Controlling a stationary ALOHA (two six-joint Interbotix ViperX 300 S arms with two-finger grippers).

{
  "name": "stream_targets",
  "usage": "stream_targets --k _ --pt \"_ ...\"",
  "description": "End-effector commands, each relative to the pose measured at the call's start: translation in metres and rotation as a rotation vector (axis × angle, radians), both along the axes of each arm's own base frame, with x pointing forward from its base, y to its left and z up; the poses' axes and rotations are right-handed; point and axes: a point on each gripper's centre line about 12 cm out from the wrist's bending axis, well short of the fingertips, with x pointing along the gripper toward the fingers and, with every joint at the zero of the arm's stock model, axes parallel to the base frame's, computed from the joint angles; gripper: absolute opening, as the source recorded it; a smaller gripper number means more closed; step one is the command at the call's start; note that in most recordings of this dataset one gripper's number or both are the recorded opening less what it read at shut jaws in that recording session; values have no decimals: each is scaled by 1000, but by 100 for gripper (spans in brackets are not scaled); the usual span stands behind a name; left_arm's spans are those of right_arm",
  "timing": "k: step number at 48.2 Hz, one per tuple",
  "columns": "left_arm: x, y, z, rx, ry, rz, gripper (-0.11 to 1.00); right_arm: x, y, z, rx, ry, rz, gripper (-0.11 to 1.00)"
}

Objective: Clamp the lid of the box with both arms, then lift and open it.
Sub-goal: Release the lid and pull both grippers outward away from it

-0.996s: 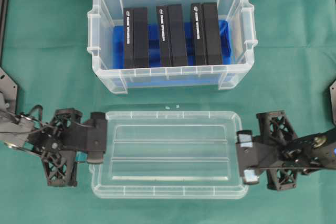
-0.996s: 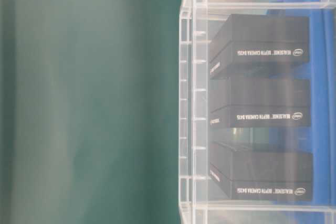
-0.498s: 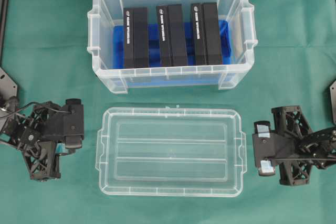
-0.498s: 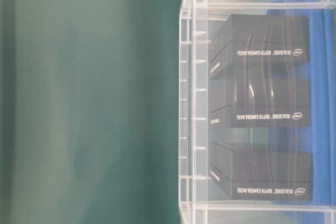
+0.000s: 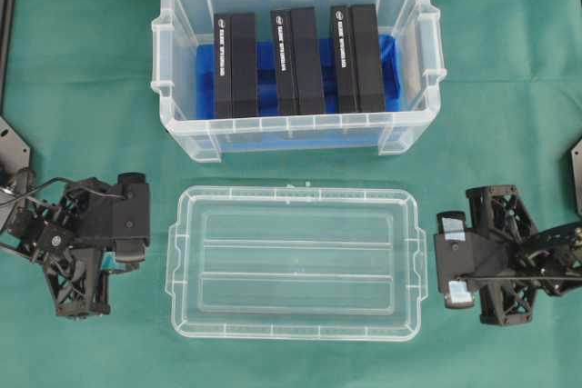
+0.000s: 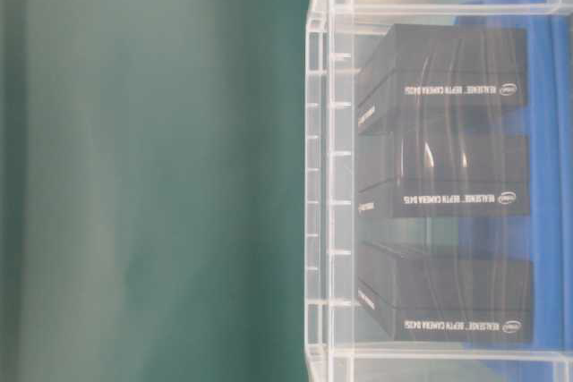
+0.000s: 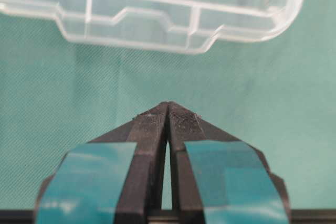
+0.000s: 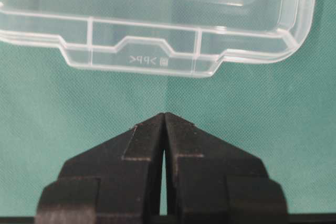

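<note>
Left end effector (image 7: pixel 168 109), teal-taped, sits pinched together at the tips w/ nothing between them, resting low over the green surface (image 7: pixel 262 77). Just ahead of it, w/ a strip of bare cloth between, lies the short edge of the lid (image 7: pixel 157 19), flat on the surface. Right end effector (image 8: pixel 165 119) is likewise closed tip-to-tip & empty, the lid's opposite short edge just ahead, not touching. From overhead, the lid (image 5: pixel 296 263) lies between the two end effectors, left (image 5: pixel 130 221) & right (image 5: pixel 453 256), each clear of its rim. Beyond the lid, further from both arms, stands the box (image 5: pixel 296 138), uncovered, w/ three black boxes (image 5: pixel 293 61) upright on a blue insert (image 5: pixel 391 70) inside.
</note>
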Motion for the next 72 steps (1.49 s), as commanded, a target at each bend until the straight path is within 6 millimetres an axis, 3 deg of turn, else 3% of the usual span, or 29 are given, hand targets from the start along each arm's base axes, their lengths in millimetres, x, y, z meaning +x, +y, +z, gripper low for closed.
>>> stream_targets --k 1,27,37,51,72 --pt "7 -5 16 -10 -39 -12 1 7 6 19 17 -47 6 0" --pt "29 -32 98 -24 -242 -152 1 21 26 90 50 -159 12 0" --pt "34 -36 113 -10 -262 -185 1 22 35 114 83 -220 36 0" --pt "34 -36 117 -10 -273 -190 1 26 34 120 55 -263 61 0" --pt "51 -37 173 78 -471 -327 1 45 20 172 -57 -482 106 0"
